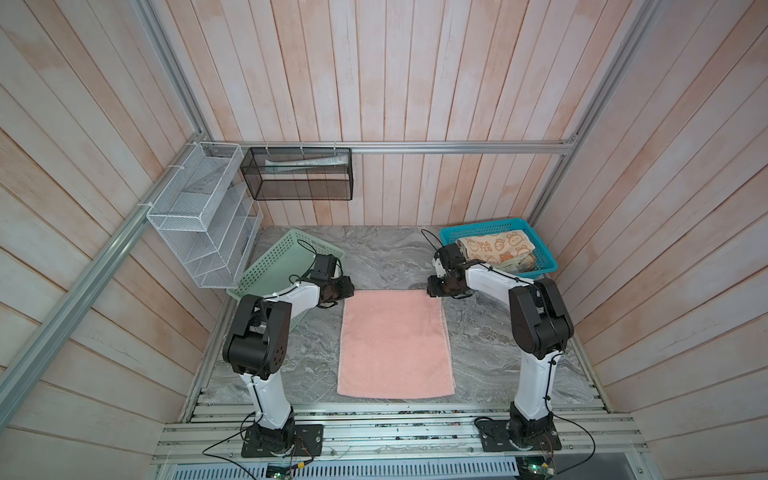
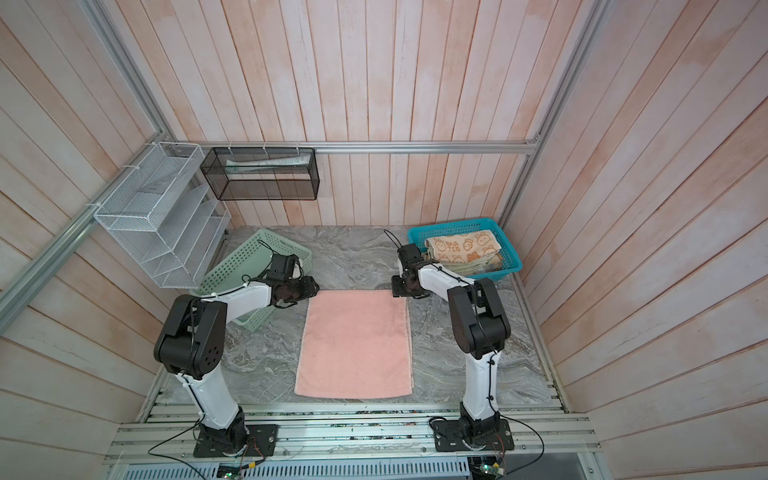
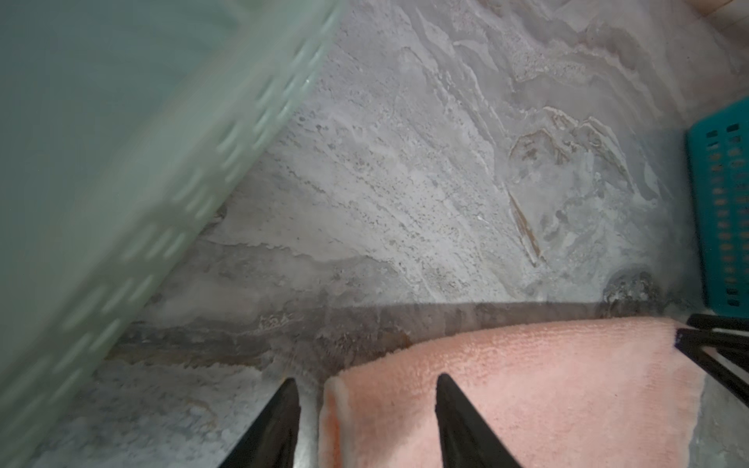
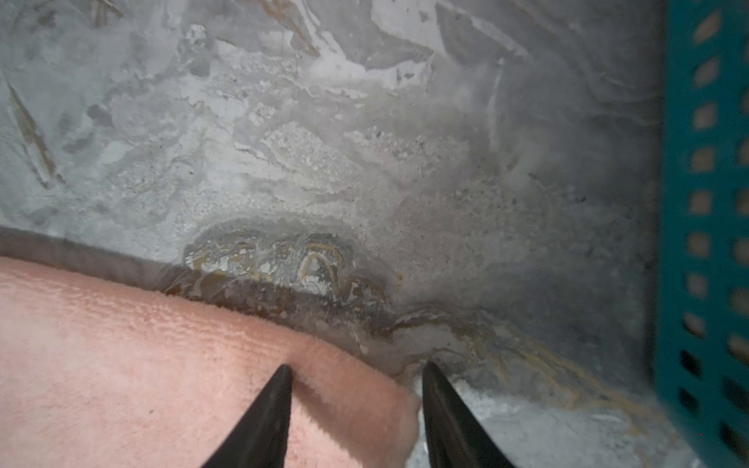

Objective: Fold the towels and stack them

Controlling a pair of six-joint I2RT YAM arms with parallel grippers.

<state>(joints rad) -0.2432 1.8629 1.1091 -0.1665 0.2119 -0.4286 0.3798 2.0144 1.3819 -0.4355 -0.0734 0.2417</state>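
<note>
1. Salmon pink towel (image 1: pixel 395 343) lies flat and unfolded in the centre of both top views.
2. Left gripper (image 3: pixel 367 379): jaws spread, straddling the towel's upper-left corner as the top views show it, nothing pinched.
3. Right gripper (image 4: pixel 357 364): same deal at the upper-right corner, jaws apart.
4. Teal basket (image 1: pixel 482 226), upper right, holds the bunny towel (image 1: pixel 498 245) folded on top of more cloth.
5. My guess: this is the last one, and it needs folding, then stacking.

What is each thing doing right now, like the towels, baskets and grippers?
pink towel: spread flat, unfolded.
bunny towel: lying on top of other cloths in the teal basket.
teal basket: upright, holding towels.
green basket: set askew, no towel showing inside.
left gripper: open over the pink towel's corner.
right gripper: open over its other far corner.
</note>
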